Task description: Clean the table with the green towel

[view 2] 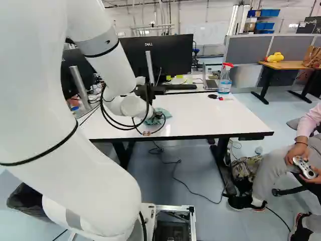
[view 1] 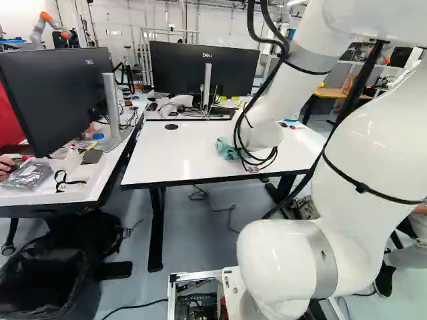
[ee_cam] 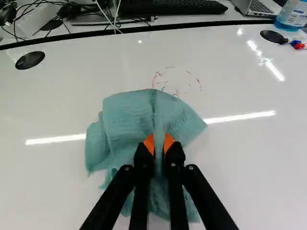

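One green towel (ee_cam: 129,112) lay bunched on one white surface (view 2: 220,118), its long axis running fore-and-aft beneath one claw (view 2: 159,116), which pinched its raised fold between two fingers. Two black discs (ee_cam: 29,60) lay ahead, one to either side.

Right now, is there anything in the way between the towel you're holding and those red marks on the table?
Nothing visible stands between them. The gripper is shut on the towel, and the red marks lie just ahead of its far edge. The spray bottle stands well off to one side.
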`<state>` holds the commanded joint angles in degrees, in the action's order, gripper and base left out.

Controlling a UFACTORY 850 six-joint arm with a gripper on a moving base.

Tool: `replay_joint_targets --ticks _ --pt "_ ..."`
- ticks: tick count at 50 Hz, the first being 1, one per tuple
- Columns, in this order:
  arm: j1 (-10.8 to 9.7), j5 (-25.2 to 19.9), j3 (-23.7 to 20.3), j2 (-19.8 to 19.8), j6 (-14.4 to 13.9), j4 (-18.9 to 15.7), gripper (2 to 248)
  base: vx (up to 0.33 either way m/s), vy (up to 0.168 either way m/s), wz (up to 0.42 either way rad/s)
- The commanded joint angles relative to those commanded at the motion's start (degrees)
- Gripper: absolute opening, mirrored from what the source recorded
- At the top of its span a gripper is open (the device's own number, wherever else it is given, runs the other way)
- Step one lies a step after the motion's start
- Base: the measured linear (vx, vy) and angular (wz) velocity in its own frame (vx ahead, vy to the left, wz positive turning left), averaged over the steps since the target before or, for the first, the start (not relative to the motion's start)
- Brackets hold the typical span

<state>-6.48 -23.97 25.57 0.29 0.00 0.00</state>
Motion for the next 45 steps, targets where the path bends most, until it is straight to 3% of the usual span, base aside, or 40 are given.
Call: replay_joint_targets --ticks 45 --pt "-4.93 0.00 13.14 -12.09 0.00 0.00 42 0.000 0.000 0.000"
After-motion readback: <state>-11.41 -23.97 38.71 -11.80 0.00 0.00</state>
